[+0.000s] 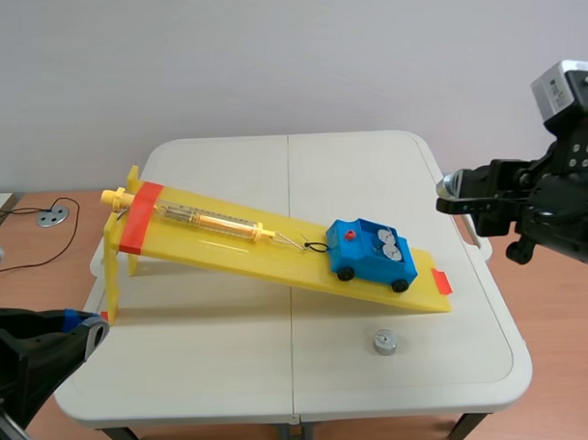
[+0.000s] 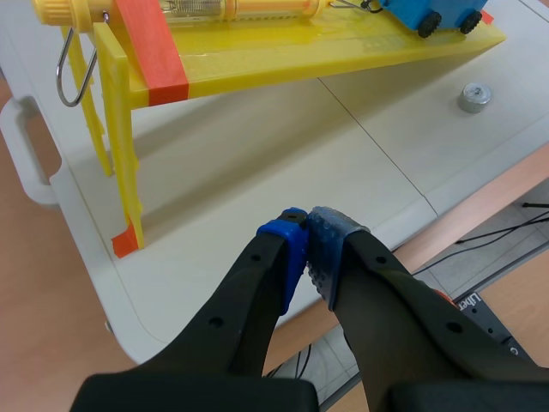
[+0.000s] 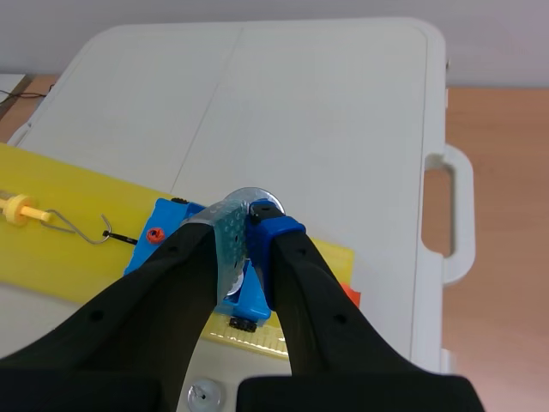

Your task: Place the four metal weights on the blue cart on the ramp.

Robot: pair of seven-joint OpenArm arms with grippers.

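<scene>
The right gripper (image 3: 247,225), raised right of the cart (image 1: 371,254), clamps a weight (image 3: 257,199), likely dense, rigid and slick, best pinched squarely across its rim; the left gripper (image 2: 306,236) sits closed, empty, near left.

Hardly any text is legible. White lettering on a black part (image 2: 482,316) below the table (image 2: 257,172) edge seems to begin "Li"; the rest is cut off and unreadable.

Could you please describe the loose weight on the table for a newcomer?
Follow the yellow ramp on the white table down to the blue cart. In front of the ramp's low end lies the weight, a small silver disc, the only one on the tabletop.
</scene>
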